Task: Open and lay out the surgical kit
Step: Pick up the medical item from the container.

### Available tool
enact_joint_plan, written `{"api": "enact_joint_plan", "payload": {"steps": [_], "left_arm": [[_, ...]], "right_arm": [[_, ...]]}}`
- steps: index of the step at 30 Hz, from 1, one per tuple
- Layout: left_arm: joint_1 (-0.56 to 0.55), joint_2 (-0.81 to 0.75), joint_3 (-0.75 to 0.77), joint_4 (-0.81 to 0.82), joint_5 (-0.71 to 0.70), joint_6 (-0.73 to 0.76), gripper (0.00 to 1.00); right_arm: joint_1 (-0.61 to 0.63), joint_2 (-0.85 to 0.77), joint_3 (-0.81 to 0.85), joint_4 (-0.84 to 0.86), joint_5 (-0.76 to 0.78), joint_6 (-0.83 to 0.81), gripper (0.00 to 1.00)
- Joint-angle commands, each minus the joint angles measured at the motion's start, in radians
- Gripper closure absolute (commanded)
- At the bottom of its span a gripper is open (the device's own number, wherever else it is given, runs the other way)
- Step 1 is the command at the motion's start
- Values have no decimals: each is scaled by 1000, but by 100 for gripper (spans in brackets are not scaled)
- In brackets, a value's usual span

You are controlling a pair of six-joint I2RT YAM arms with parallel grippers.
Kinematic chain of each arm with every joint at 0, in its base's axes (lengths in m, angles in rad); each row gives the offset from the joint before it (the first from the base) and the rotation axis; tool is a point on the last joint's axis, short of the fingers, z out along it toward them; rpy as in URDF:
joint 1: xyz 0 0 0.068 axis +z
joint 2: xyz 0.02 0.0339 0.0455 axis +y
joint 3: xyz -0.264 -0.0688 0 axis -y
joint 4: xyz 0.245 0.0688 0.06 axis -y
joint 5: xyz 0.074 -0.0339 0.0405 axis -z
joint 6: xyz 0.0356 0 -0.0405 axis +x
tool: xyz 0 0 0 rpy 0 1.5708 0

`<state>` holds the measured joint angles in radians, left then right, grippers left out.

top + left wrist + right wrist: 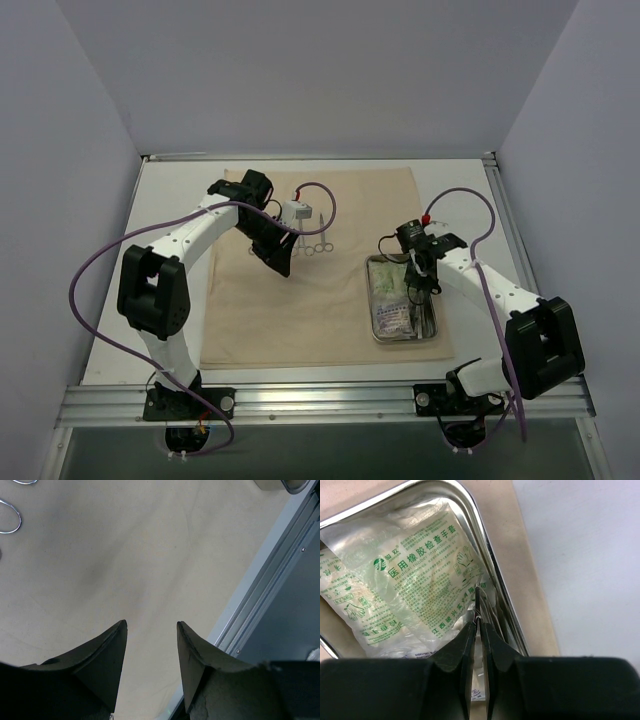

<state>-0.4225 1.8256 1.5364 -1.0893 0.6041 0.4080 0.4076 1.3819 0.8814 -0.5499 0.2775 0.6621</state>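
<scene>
The beige cloth wrap (300,320) lies spread flat as a large sheet. The steel tray (369,300) rests on its right part and holds pale packets with green print (415,580). Ring-handled clamps (318,247) lie on the cloth near its middle; their rings (10,517) show at the left wrist view's upper left. My left gripper (151,625) hangs open over bare cloth with nothing between its fingers. My right gripper (479,625) is down in the tray, still slightly open over a thin steel tool (477,600) that sticks out past its fingertips.
The table's aluminium front rail (270,580) shows at the right of the left wrist view, some way off from the left gripper. The tray's right wall (495,580) stands just beside the right gripper, with a strip of cloth (530,580) and white table (590,580) beyond it.
</scene>
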Motion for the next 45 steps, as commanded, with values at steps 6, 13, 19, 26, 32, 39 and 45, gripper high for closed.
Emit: {"api": "enact_joint_plan", "payload": {"steps": [6, 13, 19, 26, 32, 39, 45], "left_arm": [[4, -22, 44, -9, 0, 18, 46], [4, -23, 42, -6, -6, 20, 46], [4, -22, 44, -6, -4, 18, 46], [5, -12, 53, -12, 5, 18, 46], [4, -14, 54, -14, 5, 17, 46], [4, -14, 54, -14, 0, 15, 46], [4, -14, 56, -14, 2, 14, 46]], "right_arm": [[8, -6, 56, -56, 91, -33, 92], [10, -47, 83, -4, 82, -97, 91], [11, -41, 77, -2, 42, -128, 91], [17, -113, 134, 12, 22, -199, 93], [19, -95, 165, -21, 6, -249, 92], [40, -106, 183, -31, -53, -269, 94], [45, -96, 197, -58, -198, -302, 95]]}}
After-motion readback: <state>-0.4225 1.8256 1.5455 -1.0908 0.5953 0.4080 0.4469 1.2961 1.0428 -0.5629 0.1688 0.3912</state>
